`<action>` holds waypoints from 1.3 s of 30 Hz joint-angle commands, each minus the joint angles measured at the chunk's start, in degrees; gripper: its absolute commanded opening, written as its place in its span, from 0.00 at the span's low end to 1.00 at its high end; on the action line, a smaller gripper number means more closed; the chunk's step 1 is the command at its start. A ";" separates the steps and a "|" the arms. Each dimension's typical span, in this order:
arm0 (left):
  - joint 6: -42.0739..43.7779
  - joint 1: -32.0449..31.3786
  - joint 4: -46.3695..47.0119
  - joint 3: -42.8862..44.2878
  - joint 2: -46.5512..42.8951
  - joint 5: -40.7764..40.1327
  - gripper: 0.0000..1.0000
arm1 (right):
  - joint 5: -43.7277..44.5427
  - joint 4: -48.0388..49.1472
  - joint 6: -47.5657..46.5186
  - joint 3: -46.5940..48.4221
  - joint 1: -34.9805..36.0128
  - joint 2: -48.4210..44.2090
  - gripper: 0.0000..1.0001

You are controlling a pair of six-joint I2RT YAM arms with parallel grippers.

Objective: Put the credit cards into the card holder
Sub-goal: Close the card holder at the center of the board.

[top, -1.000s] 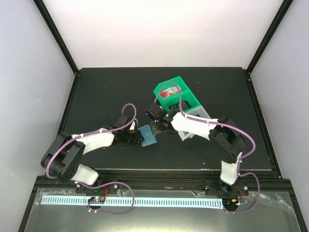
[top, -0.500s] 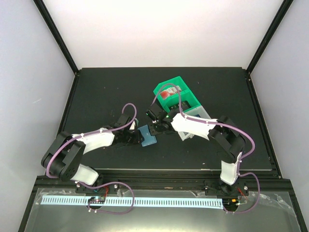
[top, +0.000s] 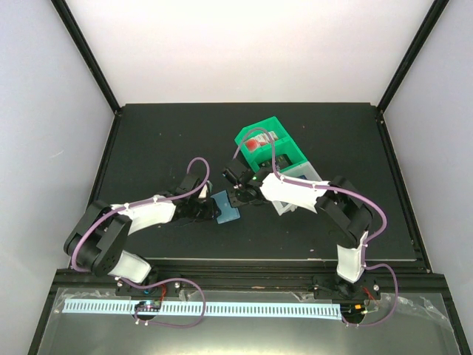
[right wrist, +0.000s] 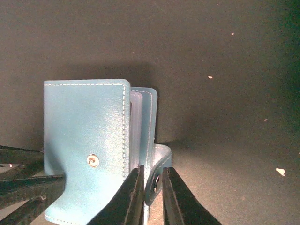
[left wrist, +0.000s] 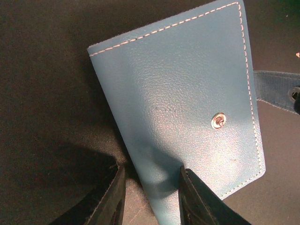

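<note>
Teal card holder point(top: 227, 208) mid table point(top: 162, 140), between both grippers. Right gripper point(right wrist: 153, 174) narrow, pinching closing tab point(right wrist: 161, 157). Left gripper point(left wrist: 151, 169) part-open astride holder corner; grip unclear. Pull tab gently aside, brace cover, expose sleeves point(right wrist: 136, 108), avoid dragging. Matte black table, white walls point(top: 251, 52), black frame point(top: 89, 59). Red-and-white credit card point(top: 259, 142) in green bin point(top: 288, 153) behind.

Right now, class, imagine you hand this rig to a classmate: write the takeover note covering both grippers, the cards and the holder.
Left gripper: part-open astride the card holder at its lower edge.
Right gripper: pinching the holder's closing tab.
Cards: one red-and-white credit card shows in the green bin; no others are visible.
Done: holder unsnapped, covers slightly parted.
Left: open it fully, then sleeve every card.
</note>
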 commanded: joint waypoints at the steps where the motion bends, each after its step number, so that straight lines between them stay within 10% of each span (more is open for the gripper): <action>1: -0.21 -0.09 -3.98 -0.71 2.34 -4.17 0.33 | 1.88 -0.70 0.55 1.29 0.15 0.35 0.12; 39: -5.80 0.11 7.63 -7.85 0.41 1.28 0.36 | -12.04 6.39 -5.80 -2.38 -0.05 1.74 0.01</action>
